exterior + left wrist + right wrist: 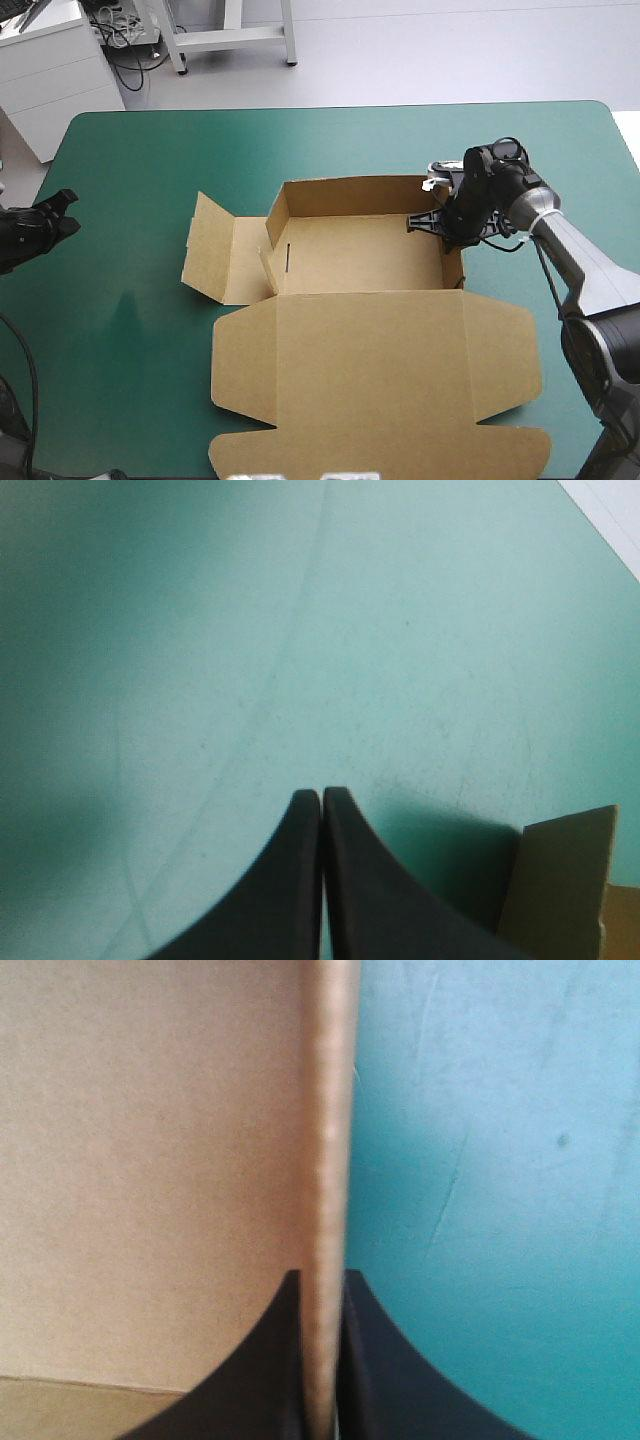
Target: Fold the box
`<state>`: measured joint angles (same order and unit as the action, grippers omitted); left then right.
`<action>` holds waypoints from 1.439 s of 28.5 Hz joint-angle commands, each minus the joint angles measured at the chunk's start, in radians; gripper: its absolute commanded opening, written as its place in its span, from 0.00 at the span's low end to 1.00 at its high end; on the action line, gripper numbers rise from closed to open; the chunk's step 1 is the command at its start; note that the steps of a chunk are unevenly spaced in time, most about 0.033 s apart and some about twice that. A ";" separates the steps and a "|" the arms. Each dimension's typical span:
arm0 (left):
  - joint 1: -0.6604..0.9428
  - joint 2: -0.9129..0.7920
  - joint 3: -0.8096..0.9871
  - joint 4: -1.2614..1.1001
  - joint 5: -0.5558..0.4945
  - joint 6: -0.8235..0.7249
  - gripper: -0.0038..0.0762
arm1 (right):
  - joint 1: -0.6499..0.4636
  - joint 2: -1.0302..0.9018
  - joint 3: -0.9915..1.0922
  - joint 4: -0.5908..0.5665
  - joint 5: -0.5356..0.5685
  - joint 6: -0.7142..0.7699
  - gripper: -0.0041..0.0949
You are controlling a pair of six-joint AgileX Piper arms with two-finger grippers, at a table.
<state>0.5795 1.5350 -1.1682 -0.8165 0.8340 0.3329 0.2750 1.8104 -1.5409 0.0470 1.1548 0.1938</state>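
Table (120, 340), teal-green cover: carrying the box at its middle, reaching toward the near edge. Box (370, 350), brown board: sitting as an open tray, far and right walls standing upright, left flap lying spread outward, lid lying flat toward the near edge. Right end effector (320, 1278): pinching the box's right wall, one black finger inside, one outside. Left end effector (321, 792): hovering near the table's left edge, apart from the box, fingers pressed together on nothing.

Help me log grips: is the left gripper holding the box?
No: the left gripper is shut on nothing above the teal-green cover, with the box off to one side.
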 commanded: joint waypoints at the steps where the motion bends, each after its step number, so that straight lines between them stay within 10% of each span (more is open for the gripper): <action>1: -0.002 -0.042 -0.025 -0.048 0.004 0.005 0.03 | -0.003 -0.053 -0.113 -0.011 0.052 -0.011 0.03; 33: -0.002 -0.042 -0.025 -0.117 0.134 0.301 0.04 | -0.003 -0.462 -0.253 0.069 -0.101 -0.230 0.02; 38: -0.031 -0.042 -0.025 -0.119 0.150 0.362 0.27 | -0.003 -0.446 -0.253 0.088 -0.102 -0.230 0.02; 41: -0.073 -0.042 -0.025 -0.087 0.152 0.360 0.75 | -0.003 -0.428 -0.253 0.110 -0.105 -0.232 0.02</action>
<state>0.5274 1.5350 -1.1682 -0.8682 0.9828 0.6966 0.2750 1.4031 -1.7631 0.1184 1.1197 -0.0427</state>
